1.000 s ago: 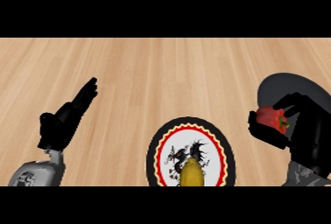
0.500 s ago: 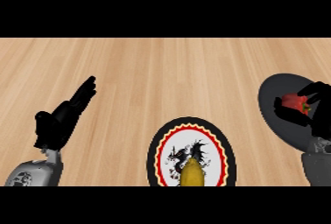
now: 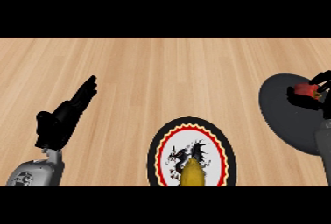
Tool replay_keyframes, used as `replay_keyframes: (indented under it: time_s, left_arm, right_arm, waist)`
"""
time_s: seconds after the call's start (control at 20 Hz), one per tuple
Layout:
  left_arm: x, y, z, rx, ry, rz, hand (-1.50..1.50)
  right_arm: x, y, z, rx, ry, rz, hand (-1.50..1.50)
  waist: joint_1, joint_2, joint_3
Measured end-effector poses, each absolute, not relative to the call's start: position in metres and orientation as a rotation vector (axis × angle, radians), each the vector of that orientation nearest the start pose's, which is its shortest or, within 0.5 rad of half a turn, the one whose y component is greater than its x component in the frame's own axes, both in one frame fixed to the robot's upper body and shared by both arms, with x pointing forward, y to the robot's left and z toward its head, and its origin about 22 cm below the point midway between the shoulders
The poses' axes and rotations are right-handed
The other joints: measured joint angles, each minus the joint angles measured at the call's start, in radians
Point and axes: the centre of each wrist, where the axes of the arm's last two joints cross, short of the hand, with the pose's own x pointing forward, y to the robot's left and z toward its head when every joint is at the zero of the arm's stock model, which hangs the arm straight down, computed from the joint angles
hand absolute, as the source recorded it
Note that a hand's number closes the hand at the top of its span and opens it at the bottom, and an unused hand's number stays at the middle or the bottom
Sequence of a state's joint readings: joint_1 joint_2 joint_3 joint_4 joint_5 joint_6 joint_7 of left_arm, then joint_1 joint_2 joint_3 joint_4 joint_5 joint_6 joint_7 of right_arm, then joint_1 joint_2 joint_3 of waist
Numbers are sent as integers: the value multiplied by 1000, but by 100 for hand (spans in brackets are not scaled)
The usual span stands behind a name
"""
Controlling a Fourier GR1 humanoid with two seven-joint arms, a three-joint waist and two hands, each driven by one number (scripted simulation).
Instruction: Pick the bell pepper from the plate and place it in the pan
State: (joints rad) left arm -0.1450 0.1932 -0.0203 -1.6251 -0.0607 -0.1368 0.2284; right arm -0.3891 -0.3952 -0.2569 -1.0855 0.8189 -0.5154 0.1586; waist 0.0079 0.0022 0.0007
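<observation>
A red bell pepper point(image 3: 305, 89) is held over the dark grey pan point(image 3: 284, 118) at the right edge of the head view. My right hand point(image 3: 309, 99) has its black fingers curled round the pepper and hides much of it. The plate point(image 3: 191, 153), black-rimmed with a red and yellow ring and a dragon picture, lies at the lower middle. A yellow item point(image 3: 191, 174) rests on its near part. My left hand point(image 3: 65, 117) stays open at the left, fingers straight and pointing up, away from both plate and pan.
A light wooden counter point(image 3: 161, 74) fills the view. The pan runs off the right edge, and my right forearm point(image 3: 323, 140) crosses its near side.
My right hand has carried the pepper further right and up, from the pan's near left side to above its far part. The left hand has stayed put.
</observation>
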Motion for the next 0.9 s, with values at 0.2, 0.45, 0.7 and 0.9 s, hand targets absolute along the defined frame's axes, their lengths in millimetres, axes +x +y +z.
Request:
replay_keyframes:
  time_s: [0.2, 0.45, 0.7, 0.9]
  left_arm:
    - [276, 250, 52, 88, -1505, -354, 0]
    - [279, 244, 52, 76, -1508, -360, 0]
    - [276, 238, 51, 77, -1509, -367, 0]
    - [272, 240, 49, 74, -1515, -368, 0]
  right_arm:
    - [329, -390, 31, -1370, -1194, 228, -150]
    - [338, -411, 22, -1235, -1057, 233, -150]
    - [343, -429, 20, -1153, -1134, 137, -150]
    - [343, -429, 15, -1094, -1273, -16, -150]
  waist:
    - [3, 3, 0]
    - [12, 6, 1]
    - [21, 9, 3]
    - [23, 10, 4]
